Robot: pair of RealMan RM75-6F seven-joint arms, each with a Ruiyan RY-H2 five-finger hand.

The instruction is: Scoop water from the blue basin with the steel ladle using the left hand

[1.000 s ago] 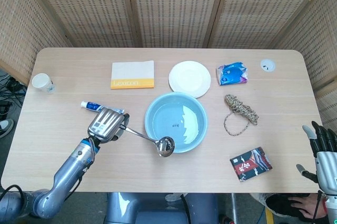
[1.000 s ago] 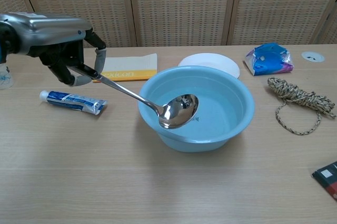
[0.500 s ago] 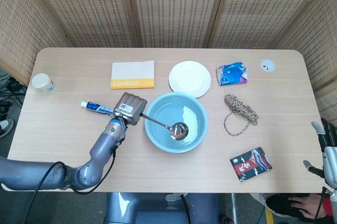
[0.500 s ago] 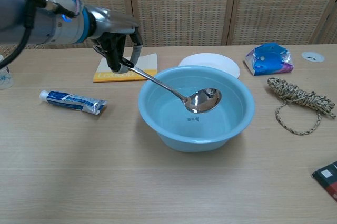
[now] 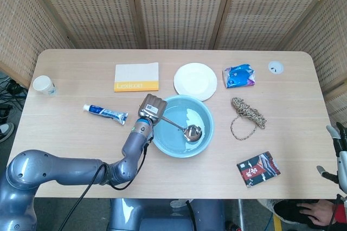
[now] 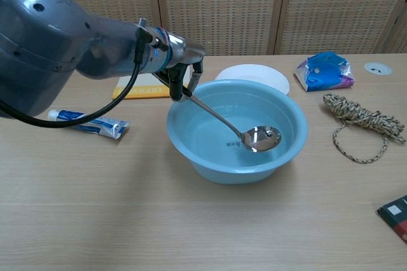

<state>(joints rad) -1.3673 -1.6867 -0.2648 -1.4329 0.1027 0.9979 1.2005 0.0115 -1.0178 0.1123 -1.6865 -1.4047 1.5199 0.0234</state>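
Chest view, left hand (image 6: 181, 75) gripping steel ladle (image 6: 236, 128) by its handle at blue basin (image 6: 283, 147) rim, ladle bowl lowered inside basin on desk (image 6: 95, 207), right hand (image 5: 340, 152) at desk edge in head view, fingers spread, holding nothing.

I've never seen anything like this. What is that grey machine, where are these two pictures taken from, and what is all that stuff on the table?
The grey shape is a robot arm ending in a mechanical hand. Both pictures come from the robot's own cameras: one on its head looking down at the table, one on its chest looking across it.

The left hand holds the handle of a steel ladle, whose bowl is down inside the blue basin. Only the tip of the right hand shows, at the table's edge in the head view, holding nothing.

Around the basin lie a white plate, a toothpaste tube, a booklet, a paper cup, a blue packet, a coiled rope and a dark packet.
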